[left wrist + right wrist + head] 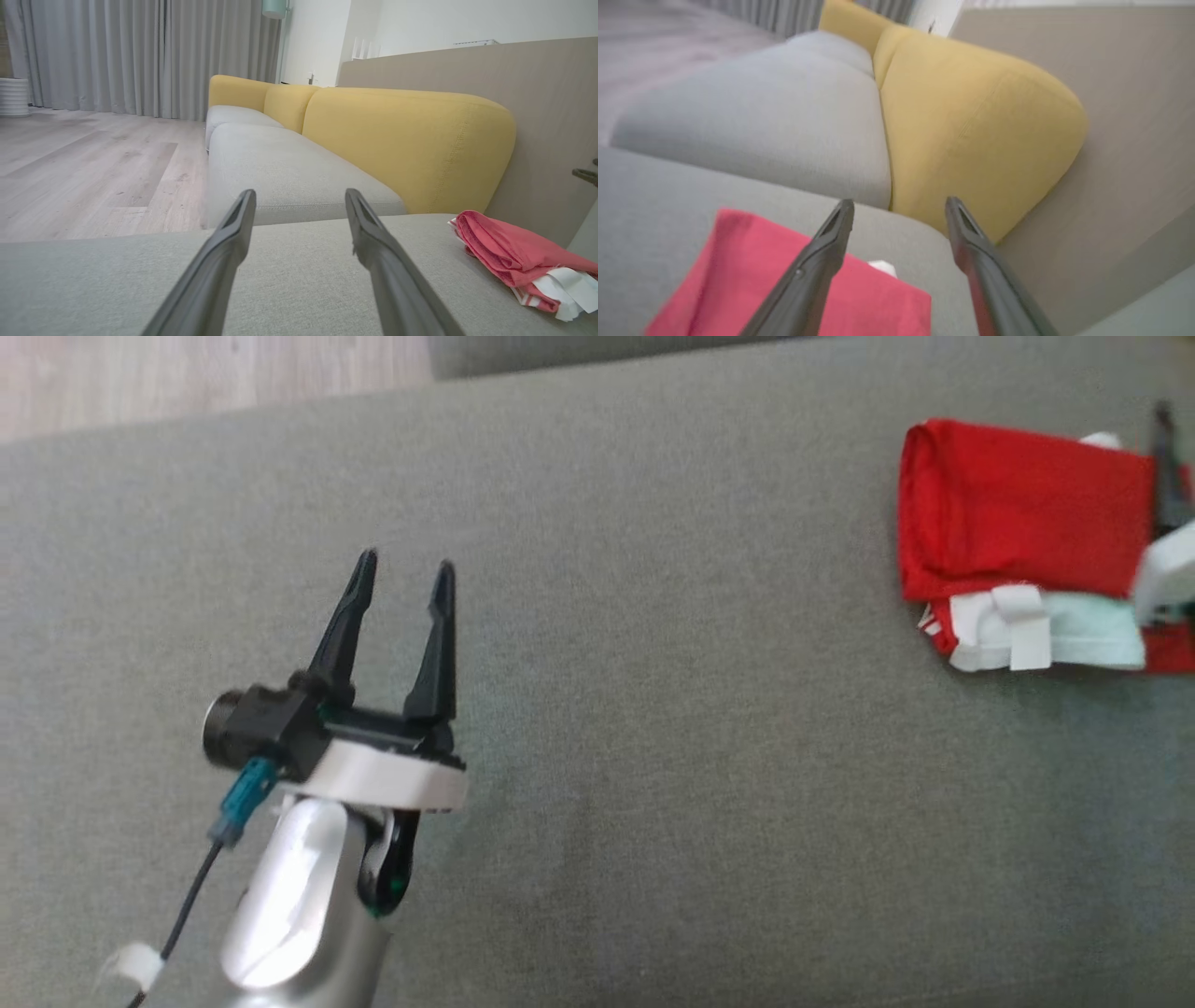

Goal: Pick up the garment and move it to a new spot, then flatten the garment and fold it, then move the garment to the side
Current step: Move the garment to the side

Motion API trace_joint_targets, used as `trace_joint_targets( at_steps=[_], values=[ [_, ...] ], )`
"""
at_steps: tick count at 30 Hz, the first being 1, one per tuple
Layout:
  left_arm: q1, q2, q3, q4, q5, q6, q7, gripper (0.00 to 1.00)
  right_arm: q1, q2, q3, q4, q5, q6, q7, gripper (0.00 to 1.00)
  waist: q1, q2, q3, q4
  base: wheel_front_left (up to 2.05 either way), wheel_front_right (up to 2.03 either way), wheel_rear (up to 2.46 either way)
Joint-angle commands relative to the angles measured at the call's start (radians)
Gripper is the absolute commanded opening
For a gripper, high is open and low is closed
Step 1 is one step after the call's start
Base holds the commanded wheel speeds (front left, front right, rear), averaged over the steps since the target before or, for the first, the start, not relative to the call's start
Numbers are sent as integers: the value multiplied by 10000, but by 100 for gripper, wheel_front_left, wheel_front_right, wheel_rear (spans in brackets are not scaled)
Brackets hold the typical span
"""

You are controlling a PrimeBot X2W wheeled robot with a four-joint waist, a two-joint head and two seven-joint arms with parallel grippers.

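Observation:
The garment (1018,513) is red with white and mint parts. It lies folded in a compact bundle at the far right of the grey sofa seat (653,709). My left gripper (405,562) hovers open and empty over the seat's left part, far from the garment. In the left wrist view the garment (509,252) lies to the right of the left gripper (300,193). My right gripper (900,203) is open just above the garment (738,270), with nothing between its fingers. One of its dark fingers (1163,448) and its pale forearm (1167,569) show at the garment's right edge.
Yellow back cushions (406,144) rise behind the seat, against a beige wall panel (537,93). A second grey seat (280,168) continues beyond a seam. Wooden floor (84,158) and grey curtains (140,56) lie off the sofa's open side.

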Motion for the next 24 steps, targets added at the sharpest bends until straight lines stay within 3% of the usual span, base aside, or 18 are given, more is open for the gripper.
trace_joint_targets(
  at_steps=[1,13,24],
  values=[
    [33,114,427,-370,106,30,-51,100,-47,81,234,-507,173,-7,-168,100,1,0,-387,12,0,0,0],
    [987,113,1086,-646,203,124,-51,100,815,1506,593,-1930,1507,-7,-646,100,1,0,-1522,458,0,0,0],
    [1868,113,1315,-822,375,248,-51,100,3199,2929,679,-2520,2717,-7,-833,100,1,0,-2012,746,0,0,0]
  ],
)
